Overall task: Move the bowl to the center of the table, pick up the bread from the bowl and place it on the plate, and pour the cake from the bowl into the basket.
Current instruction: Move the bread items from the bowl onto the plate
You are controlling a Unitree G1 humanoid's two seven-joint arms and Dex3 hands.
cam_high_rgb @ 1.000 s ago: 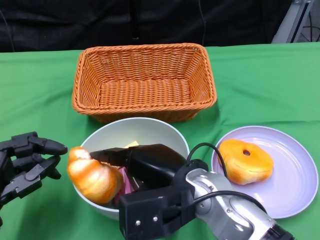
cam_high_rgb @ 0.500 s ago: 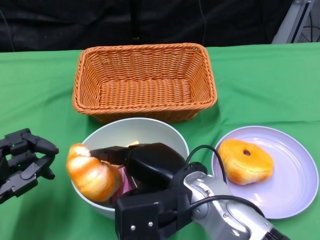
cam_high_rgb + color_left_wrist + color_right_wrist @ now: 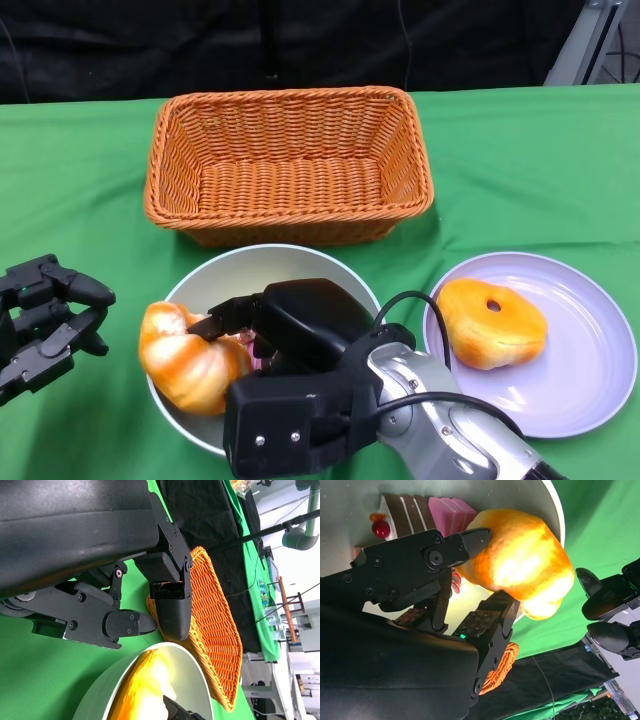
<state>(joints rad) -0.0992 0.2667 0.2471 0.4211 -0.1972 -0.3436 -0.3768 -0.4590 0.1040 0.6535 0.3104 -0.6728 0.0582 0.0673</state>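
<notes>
My right hand (image 3: 300,325) reaches into the pale bowl (image 3: 270,265) and grips a golden croissant-shaped bread (image 3: 190,355), which hangs over the bowl's left rim. In the right wrist view the black fingers (image 3: 465,540) pinch the bread (image 3: 520,565) from both sides. Behind it in the bowl (image 3: 350,500) lie cake pieces, one brown-layered with a cherry (image 3: 395,515) and one pink (image 3: 452,512). The lilac plate (image 3: 590,370) at the right carries a ring-shaped bread (image 3: 492,322). My left hand (image 3: 45,325) hovers left of the bowl, fingers apart and holding nothing.
An empty orange wicker basket (image 3: 290,160) stands just behind the bowl, almost touching it. Green cloth (image 3: 80,180) covers the table. The left wrist view shows my left hand (image 3: 100,545) near the basket (image 3: 215,630) and the bowl's rim (image 3: 100,690).
My left hand has drawn back to the left, away from the bowl. The right hand and the bread have sunk slightly toward the bowl's left rim.
</notes>
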